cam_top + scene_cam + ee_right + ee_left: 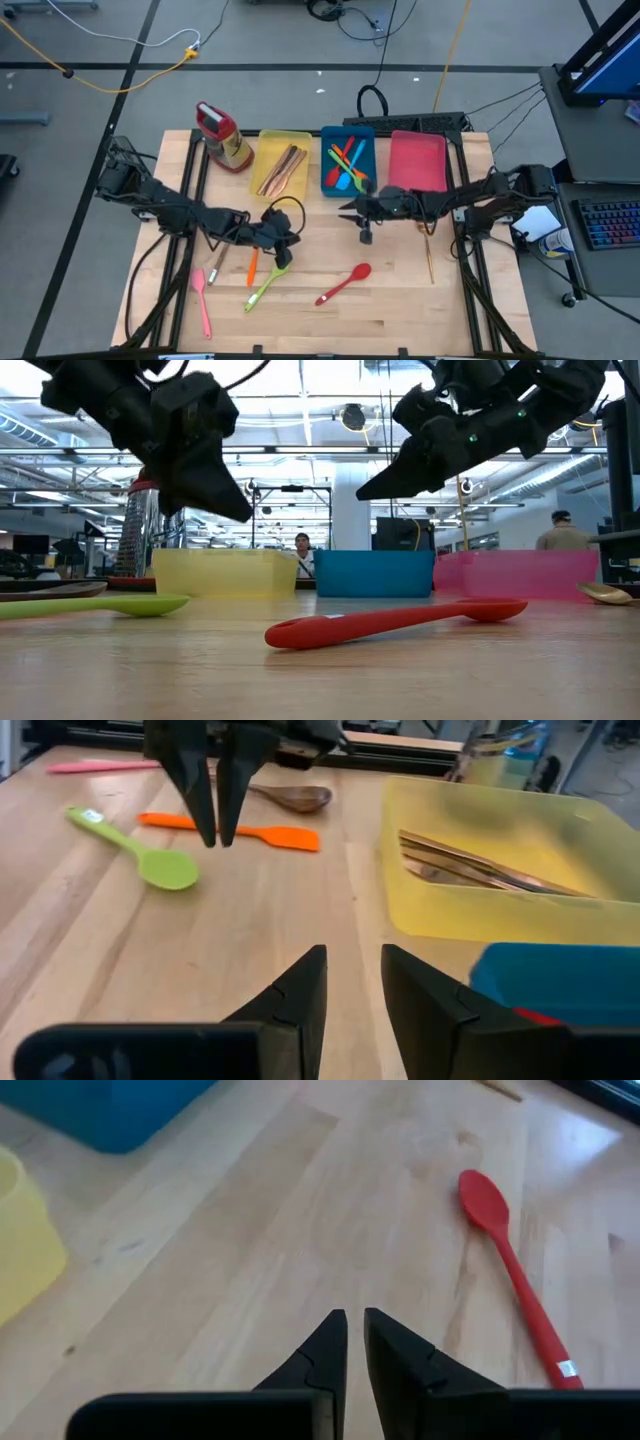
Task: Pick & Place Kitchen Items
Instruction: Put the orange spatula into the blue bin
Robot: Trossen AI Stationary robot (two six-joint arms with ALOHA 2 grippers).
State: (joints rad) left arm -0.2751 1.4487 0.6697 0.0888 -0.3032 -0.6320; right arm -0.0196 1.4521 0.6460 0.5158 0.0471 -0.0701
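On the table lie a red spoon (345, 283), a green spoon (268, 285), an orange spatula (252, 265), a wooden spoon (215, 265) and a pink spatula (203, 300). A thin gold utensil (430, 255) lies at the right. My left gripper (284, 250) hovers over the green spoon's bowl (168, 870), fingers a narrow gap apart (355, 1320), holding nothing. My right gripper (343, 211) hangs open (353, 960) and bare just in front of the blue tray (349, 160), pointing toward the table's left.
Along the far side stand a yellow tray (283, 163) holding copper-coloured metal utensils, the blue tray with several coloured utensils and a pink tray (417, 160). A red-capped bottle (225, 137) stands left of them. Bare wood lies between the red spoon and the trays.
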